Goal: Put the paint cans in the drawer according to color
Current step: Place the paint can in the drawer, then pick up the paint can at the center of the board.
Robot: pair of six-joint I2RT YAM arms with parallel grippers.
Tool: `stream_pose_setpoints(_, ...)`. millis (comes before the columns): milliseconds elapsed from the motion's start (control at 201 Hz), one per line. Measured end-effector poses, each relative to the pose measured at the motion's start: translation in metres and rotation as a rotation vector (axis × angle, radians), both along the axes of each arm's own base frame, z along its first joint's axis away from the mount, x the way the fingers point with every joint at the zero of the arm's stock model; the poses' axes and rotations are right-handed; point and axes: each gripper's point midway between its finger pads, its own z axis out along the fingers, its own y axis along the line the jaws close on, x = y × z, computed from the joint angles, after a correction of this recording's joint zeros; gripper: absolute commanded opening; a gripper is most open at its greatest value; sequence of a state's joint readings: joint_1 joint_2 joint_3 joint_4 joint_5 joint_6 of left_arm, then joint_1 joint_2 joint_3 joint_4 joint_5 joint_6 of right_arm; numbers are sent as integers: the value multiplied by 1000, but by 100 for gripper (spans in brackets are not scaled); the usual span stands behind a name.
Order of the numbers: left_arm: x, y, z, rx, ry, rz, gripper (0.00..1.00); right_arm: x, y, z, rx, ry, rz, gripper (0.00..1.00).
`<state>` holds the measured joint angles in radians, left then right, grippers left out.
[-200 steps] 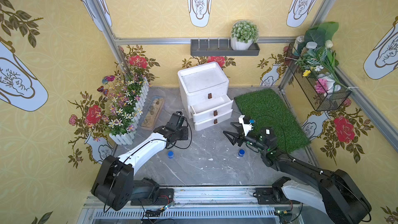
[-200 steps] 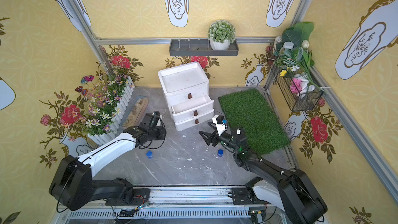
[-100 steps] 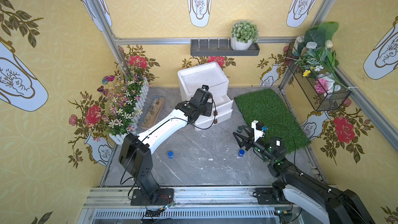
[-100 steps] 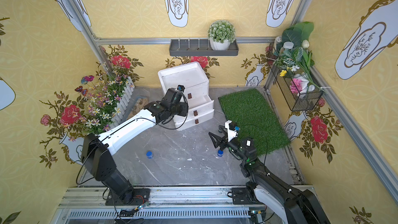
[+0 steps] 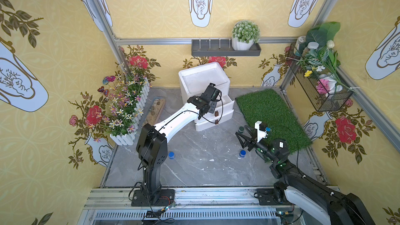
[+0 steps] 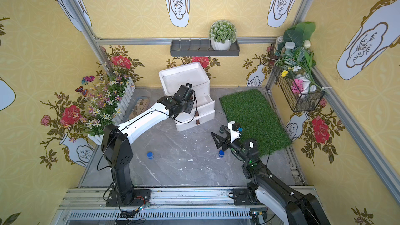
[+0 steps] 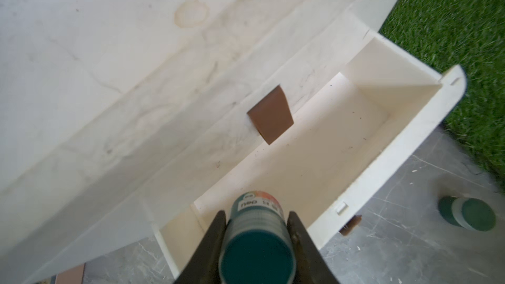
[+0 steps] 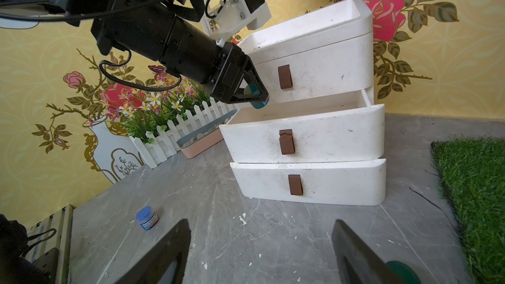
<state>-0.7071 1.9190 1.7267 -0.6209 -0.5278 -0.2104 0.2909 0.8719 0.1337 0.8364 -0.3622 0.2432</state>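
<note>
The grey marble counter filled the lower middle of both top views. At its upper centre stood a white three-drawer unit, and a green grass mat lay to the right of it. The unit's middle drawer was pulled out, and no can could be seen in the part of it that showed. The top drawer was closed, but the bottom drawer was pulled out too.

The white left arm reached up from the lower left to the unit. Its tool was clamped narrowly on a dark green paint can and held it above the middle drawer. The can's white label carried small dark print, too blurred to read.

The black right arm came in from the lower right. Its tool stood wide and empty above the counter, right of centre.

A second dark green can sat on the counter beside the mat's edge, close to that tool's fingers. One blue can rested just below it in the frame. Another blue can sat at lower left, beside the left arm's base. Its label writing was too small to read.
</note>
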Motion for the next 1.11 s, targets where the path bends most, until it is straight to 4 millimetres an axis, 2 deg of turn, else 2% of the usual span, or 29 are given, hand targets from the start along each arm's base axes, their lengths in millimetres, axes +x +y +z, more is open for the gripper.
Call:
stream_pose_setpoints(110, 5, 2, -9, 39, 8, 8, 41, 0, 0, 0, 0, 0, -1, 82)
stream_pose_setpoints(299, 10, 5, -13, 62, 5, 23, 54, 0, -1, 1, 2, -4, -3, 82)
stream_pose_setpoints(538, 5, 9, -3, 47, 0, 20, 55, 6, -5, -5, -7, 28, -30, 80)
stream_pose_setpoints(667, -19, 16, 21, -24, -15, -10, 59, 29, -20, -12, -15, 112, -127, 75)
stream_pose_setpoints(772, -51, 25, 38, -136, -50, -51, 72, 57, -26, -24, -39, 231, -197, 71)
stream_pose_setpoints(811, -64, 30, 39, -179, -65, -65, 78, 68, -26, -31, -50, 283, -216, 71)
stream_pose_setpoints(936, -102, 60, 24, -289, -117, -66, 97, 90, -23, -58, -115, 421, -262, 71)
stream_pose_setpoints(1001, -115, 78, 11, -344, -149, -39, 99, 97, -24, -72, -151, 484, -287, 71)
stream_pose_setpoints(1105, -124, 108, -12, -438, -192, 38, 99, 110, -28, -90, -189, 575, -337, 71)
